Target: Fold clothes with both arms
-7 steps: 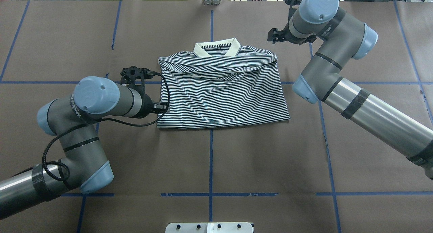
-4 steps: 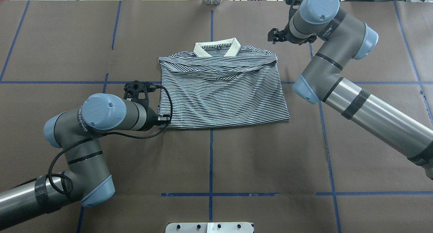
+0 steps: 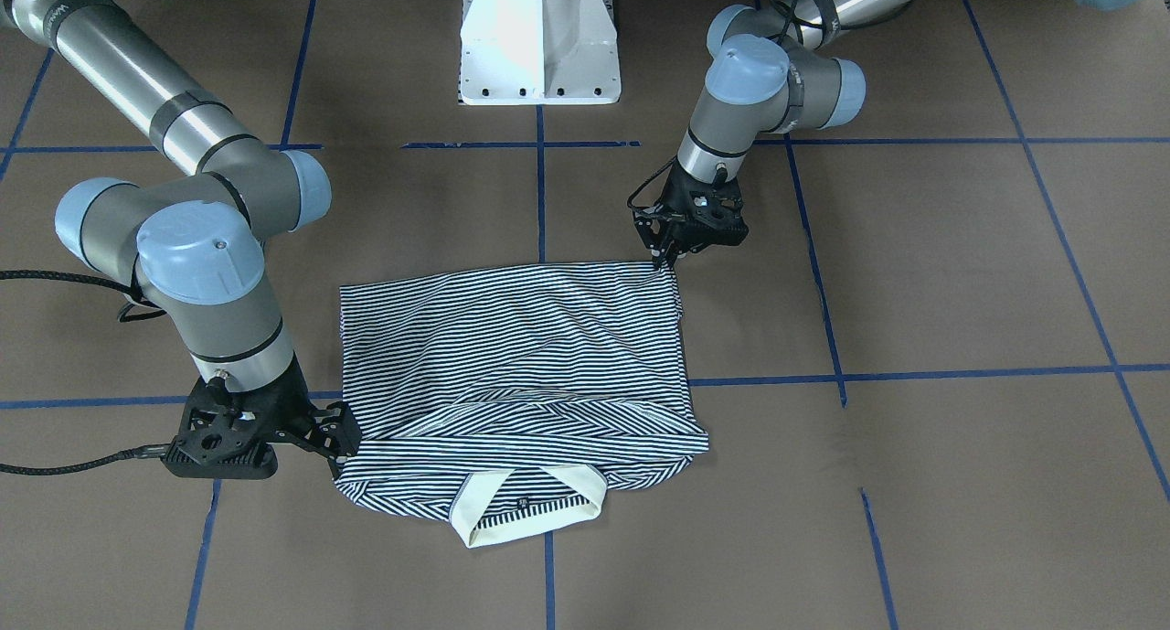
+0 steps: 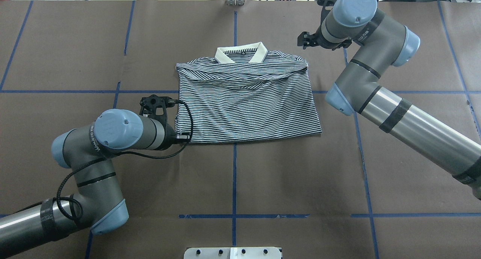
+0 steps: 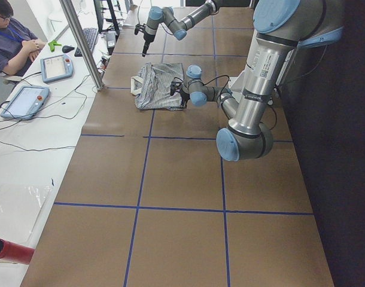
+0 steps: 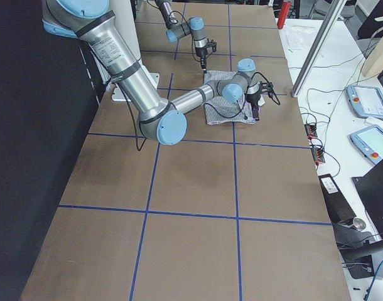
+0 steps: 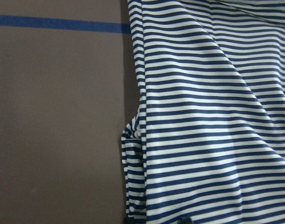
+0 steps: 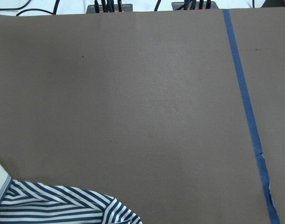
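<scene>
The striped polo shirt (image 4: 244,101) lies folded on the brown table, with its cream collar (image 4: 240,54) on the far side; it also shows in the front view (image 3: 512,365). My left gripper (image 4: 183,137) is at the shirt's near-left hem corner and is closing; in the front view (image 3: 662,257) its tips are right at that corner. The left wrist view shows the shirt's left edge (image 7: 133,140) below it. My right gripper (image 4: 303,40) is open and empty just beyond the far-right shoulder; it also shows in the front view (image 3: 340,447). The shoulder's edge shows in the right wrist view (image 8: 63,205).
Blue tape lines (image 4: 234,176) mark a grid on the brown table cover (image 4: 300,176). The white pedestal base (image 3: 539,36) stands on the robot's side. An operator (image 5: 12,36) sits beyond the table with tablets (image 5: 24,98) and cables.
My left arm has moved toward the robot along the shirt's left edge, from mid-edge to the near hem corner. The right arm and the shirt have not moved.
</scene>
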You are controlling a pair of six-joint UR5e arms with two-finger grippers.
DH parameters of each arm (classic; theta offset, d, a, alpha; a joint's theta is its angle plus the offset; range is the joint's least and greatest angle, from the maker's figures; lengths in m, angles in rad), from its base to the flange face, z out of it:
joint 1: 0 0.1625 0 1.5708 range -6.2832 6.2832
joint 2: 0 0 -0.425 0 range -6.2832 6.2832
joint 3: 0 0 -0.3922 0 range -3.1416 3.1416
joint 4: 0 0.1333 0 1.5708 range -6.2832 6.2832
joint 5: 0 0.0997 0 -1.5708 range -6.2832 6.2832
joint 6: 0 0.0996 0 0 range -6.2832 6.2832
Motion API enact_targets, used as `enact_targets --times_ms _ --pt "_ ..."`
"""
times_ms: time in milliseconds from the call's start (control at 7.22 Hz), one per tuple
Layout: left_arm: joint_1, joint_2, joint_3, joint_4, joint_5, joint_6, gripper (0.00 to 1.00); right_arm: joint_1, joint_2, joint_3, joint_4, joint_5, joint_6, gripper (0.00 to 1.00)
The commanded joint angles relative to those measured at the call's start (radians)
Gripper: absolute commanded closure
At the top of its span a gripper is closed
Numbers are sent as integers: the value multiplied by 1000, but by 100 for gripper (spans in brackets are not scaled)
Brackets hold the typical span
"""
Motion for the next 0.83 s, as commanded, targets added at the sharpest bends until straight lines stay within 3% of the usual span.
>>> enact_targets --times_ms 0,277,554,693 --pt "-2 1 -20 2 2 11 100 0 0 0 0 0 1 0" --pt "-107 27 -14 8 1 211 100 0 0 0 0 -2 4 0" --pt "-274 7 154 -9 -2 382 100 -2 0 0 0 -2 13 0" --pt "-352 -67 285 -67 -1 435 100 -2 0 0 0 -2 14 0"
